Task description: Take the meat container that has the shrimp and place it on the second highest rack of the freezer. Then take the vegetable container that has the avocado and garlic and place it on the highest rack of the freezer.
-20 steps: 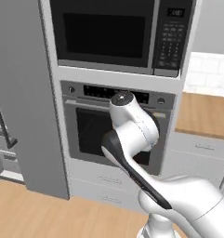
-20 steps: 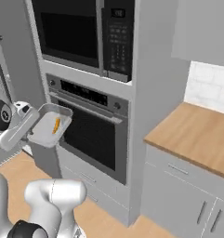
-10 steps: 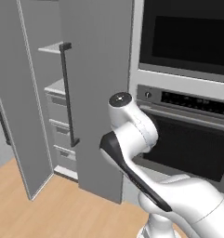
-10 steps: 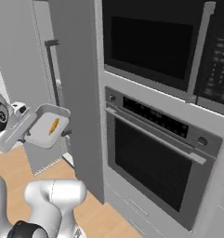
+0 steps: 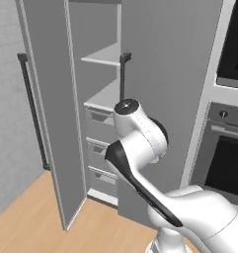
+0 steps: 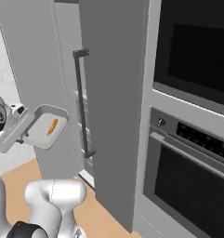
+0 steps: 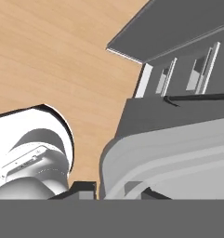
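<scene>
One shrimp (image 6: 52,126) lies in the meat container (image 6: 44,132), which the gripper (image 6: 26,131) holds in the air by its near edge, fingers pinching the rim. It is left of the freezer (image 6: 115,107), near the open door (image 6: 36,83) and black handle (image 6: 82,104). An oven (image 6: 187,176) stands right.

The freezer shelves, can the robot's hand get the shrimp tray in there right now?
Probably yes. The freezer door is swung open, baring its shelves. The gripper holds the meat container with the shrimp off to the side, so it must swing round first.
</scene>
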Controlling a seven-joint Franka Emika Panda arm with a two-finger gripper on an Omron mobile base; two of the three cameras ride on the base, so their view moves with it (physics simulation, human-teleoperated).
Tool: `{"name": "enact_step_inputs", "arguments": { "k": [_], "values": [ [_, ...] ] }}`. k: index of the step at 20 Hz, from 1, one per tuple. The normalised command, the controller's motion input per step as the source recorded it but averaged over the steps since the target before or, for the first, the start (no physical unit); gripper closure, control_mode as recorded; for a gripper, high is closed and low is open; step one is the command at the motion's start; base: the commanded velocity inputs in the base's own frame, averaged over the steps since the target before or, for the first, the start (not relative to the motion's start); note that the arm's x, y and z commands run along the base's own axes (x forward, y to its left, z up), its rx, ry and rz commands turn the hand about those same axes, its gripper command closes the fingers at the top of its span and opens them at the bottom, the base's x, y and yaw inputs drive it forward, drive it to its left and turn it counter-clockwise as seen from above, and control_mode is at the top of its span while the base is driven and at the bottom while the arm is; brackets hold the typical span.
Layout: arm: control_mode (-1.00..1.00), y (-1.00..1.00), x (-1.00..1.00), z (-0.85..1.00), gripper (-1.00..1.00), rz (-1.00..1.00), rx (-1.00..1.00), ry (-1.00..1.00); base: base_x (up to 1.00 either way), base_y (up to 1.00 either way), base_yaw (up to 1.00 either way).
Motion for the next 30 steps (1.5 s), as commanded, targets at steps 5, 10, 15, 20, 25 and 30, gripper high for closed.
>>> {"name": "enact_step_inputs", "arguments": {
  "k": [5,10,15,20,25,30],
  "values": [
    [1.00,0.00,0.00,0.00,1.00,0.00,0.00,0.00,1.00,0.81,-0.07],
    [1.00,0.00,0.00,0.00,1.00,0.00,0.00,0.00,0.70,0.24,-0.07],
    [1.00,0.00,0.00,0.00,1.00,0.00,0.00,0.00,0.38,0.10,-0.33],
    [1.00,0.00,0.00,0.00,1.00,0.00,0.00,0.00,0.72,0.47,-0.28],
    [1.00,0.00,0.00,0.00,1.00,0.00,0.00,0.00,0.55,0.38,-0.25],
    [-1.00,-0.03,0.15,0.00,1.00,-0.07,0.00,0.00,0.25,0.03,-0.13]
  ]
}}
